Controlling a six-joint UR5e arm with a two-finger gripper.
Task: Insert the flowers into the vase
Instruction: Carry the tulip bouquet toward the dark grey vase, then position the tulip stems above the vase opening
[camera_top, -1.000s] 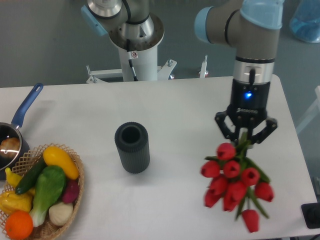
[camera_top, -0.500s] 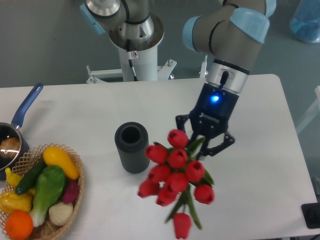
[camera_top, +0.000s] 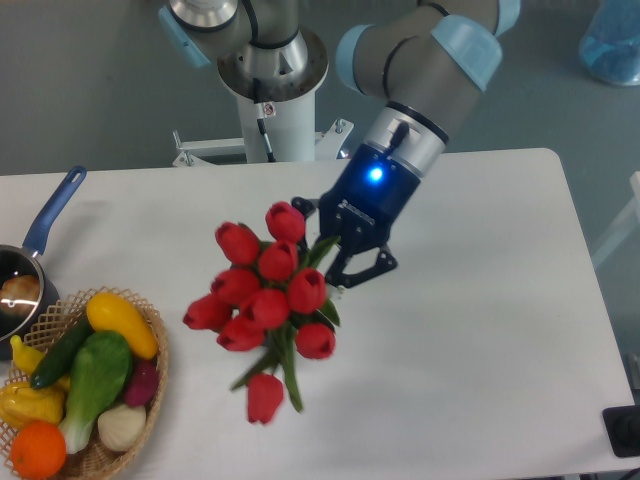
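My gripper (camera_top: 335, 250) is shut on the green stems of the flowers (camera_top: 262, 295), a bunch of red tulips held in the air over the middle of the table. The blooms spread out to the lower left of the fingers, with one bloom hanging lowest. The vase is hidden behind the bunch, so I cannot tell how the stems stand relative to its mouth.
A wicker basket (camera_top: 150, 385) of vegetables sits at the front left corner. Behind it, at the left edge, is a blue-handled saucepan (camera_top: 45, 225). The arm's white base column (camera_top: 272, 110) stands beyond the table's far edge.
The gripper has carried the flowers leftward from the right side of the table to the middle, where the bunch now covers the vase.
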